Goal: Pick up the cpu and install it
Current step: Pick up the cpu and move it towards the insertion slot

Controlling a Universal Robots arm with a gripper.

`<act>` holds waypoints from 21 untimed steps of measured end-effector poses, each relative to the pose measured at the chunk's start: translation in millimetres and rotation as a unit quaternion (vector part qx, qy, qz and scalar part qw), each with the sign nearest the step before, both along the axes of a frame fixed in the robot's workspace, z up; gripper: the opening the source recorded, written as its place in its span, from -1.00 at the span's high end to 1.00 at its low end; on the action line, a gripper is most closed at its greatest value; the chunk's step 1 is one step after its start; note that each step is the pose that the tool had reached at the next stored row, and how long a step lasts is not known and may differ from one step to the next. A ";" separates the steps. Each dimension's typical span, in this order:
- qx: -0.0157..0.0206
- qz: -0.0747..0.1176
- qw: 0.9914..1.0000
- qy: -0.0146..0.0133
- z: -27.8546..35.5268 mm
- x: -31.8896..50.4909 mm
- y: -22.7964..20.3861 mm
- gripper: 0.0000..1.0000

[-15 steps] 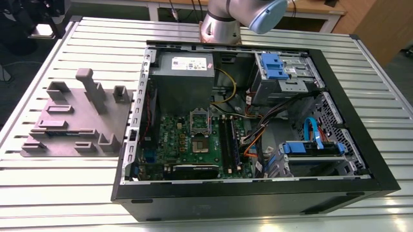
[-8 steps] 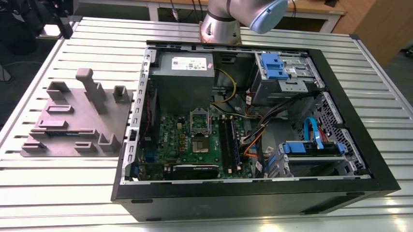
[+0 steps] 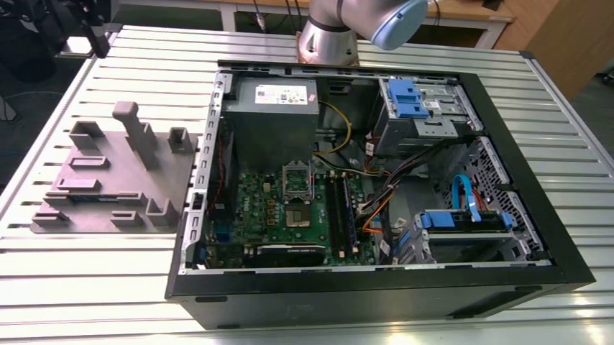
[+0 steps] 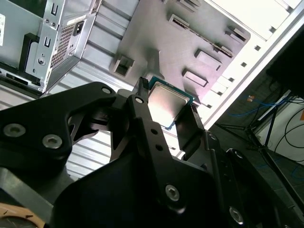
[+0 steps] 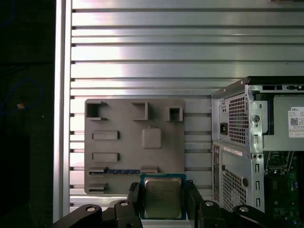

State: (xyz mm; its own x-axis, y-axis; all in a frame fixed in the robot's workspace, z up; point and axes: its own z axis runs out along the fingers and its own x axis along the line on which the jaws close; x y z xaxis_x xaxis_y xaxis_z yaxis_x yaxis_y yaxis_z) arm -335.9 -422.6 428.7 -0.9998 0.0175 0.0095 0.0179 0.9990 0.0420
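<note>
A wide slatted metal surface point(image 3: 96, 287) carries everything. On it lies an open black computer case point(image 3: 384, 295), with a green motherboard point(image 3: 287, 208) inside and a metal-framed socket point(image 3: 298, 190) in the middle of the board. Beside the case, on the exterior view's left, lies a grey plate point(image 3: 106, 180) with raised blocks and shallow pockets. The lower part of the arm point(image 3: 331, 32) stands behind the case. In both wrist views the black gripper point(image 5: 163, 197) point(image 4: 168, 107) overlaps an edge of this plate. Its fingers point(image 5: 134, 199) point(image 4: 142, 109) are clamped on two opposite edges of the cpu point(image 5: 163, 202) point(image 4: 166, 99). The cpu is lifted off the plate, its silvery top facing the first wrist view, well apart from the socket.
</note>
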 end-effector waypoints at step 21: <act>0.000 0.000 1.000 0.000 0.0 5.2 0.0 0.06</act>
State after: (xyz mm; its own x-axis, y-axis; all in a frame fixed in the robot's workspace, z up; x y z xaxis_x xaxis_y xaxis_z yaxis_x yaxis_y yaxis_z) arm -330.8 -422.6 428.7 -0.9998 0.0175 0.0095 0.0179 0.9990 0.0419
